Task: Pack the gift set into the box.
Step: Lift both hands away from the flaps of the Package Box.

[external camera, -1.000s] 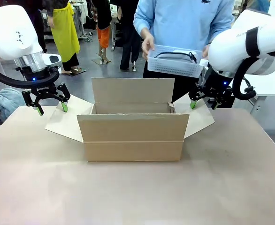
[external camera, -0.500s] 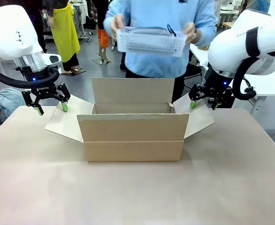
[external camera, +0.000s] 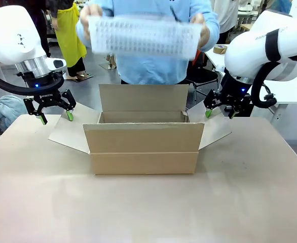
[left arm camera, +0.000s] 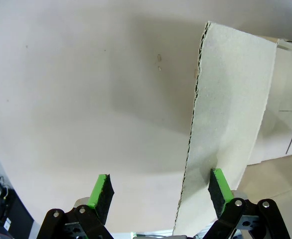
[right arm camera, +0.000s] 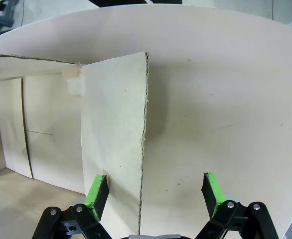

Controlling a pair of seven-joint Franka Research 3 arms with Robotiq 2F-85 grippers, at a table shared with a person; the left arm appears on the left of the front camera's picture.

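The brown cardboard box stands open at mid-table, all flaps spread. Above it, the person across the table holds the whitish gift set with a grid of cells in both hands, blurred by motion. My left gripper hangs open over the box's left side flap; in the left wrist view that flap's edge runs between the open green fingertips. My right gripper is open over the right side flap, and the flap lies between its fingers in the right wrist view.
The tan table stretches wide in front of the box. A bluish cloth lies off the table's left edge. A white table stands behind my right arm. Other people stand in the background.
The person has raised the gift set from waist height to chest height and turned its wide face toward me. Both grippers have stayed still.
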